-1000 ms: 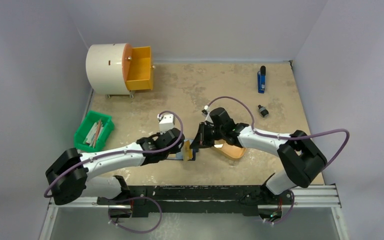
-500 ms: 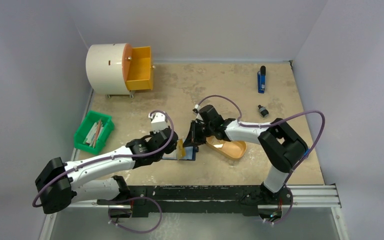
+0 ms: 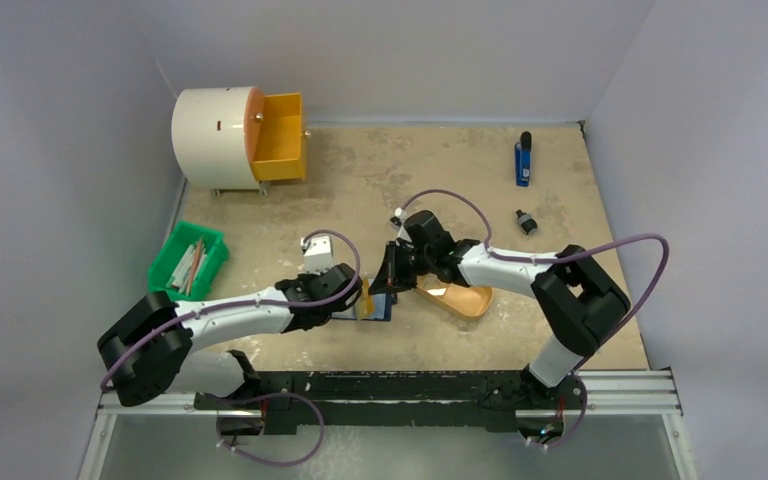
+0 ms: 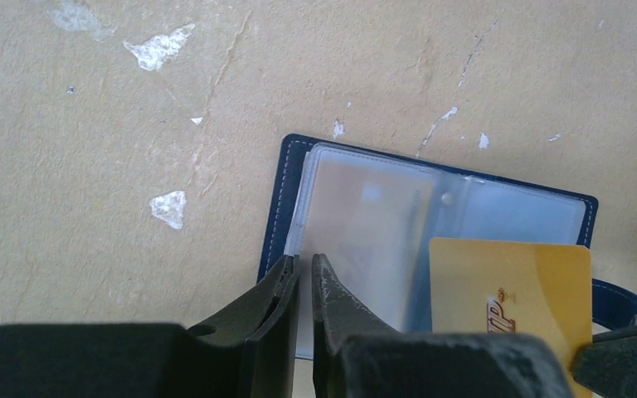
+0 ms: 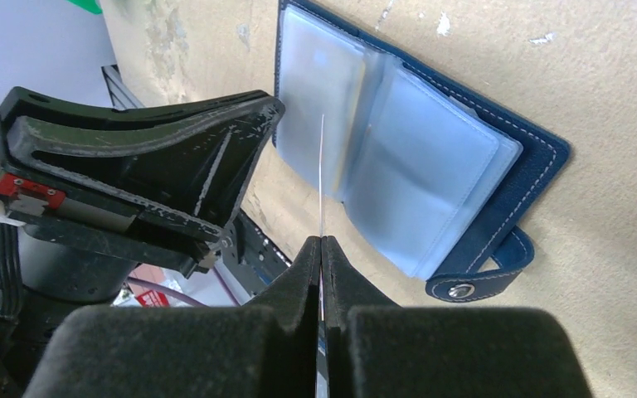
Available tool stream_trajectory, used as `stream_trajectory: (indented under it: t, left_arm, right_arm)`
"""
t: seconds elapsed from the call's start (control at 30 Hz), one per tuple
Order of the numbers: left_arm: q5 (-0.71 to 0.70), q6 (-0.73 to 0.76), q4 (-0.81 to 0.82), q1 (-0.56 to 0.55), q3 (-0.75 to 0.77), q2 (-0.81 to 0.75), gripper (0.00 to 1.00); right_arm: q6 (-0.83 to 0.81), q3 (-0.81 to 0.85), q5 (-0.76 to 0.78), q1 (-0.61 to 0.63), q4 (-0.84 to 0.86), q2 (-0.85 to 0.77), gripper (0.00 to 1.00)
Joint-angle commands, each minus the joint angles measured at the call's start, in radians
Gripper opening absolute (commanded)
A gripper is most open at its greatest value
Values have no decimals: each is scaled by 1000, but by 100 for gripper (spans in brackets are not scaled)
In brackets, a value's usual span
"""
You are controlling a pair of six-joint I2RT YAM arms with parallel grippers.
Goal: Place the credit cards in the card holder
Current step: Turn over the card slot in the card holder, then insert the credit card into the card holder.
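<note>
Fingers of the right pincer [image 5: 322, 245] press together on a gold credit card [image 4: 510, 290], holding it edge-down just over the clear pockets of the open navy card holder [image 5: 406, 157]. The holder lies midway along the table's [image 3: 360, 190] near edge, long side left to right. The left pincer [image 4: 304, 269] sits at its left edge with only a slit between the fingers, and I cannot tell if it nips a sleeve; "IP" reads on the card.
</note>
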Motion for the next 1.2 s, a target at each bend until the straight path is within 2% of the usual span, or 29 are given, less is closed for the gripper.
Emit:
stream_trajectory:
  t: [0.0,1.17]
  left_arm:
    - [-41,-27,20,8,-11,-35,10]
    - [-93,-102,-24,10,-101,-82,10]
  right_arm:
    - [23,-11,2,5,31,4,0]
    - [139,-26,-3,5,125,94,0]
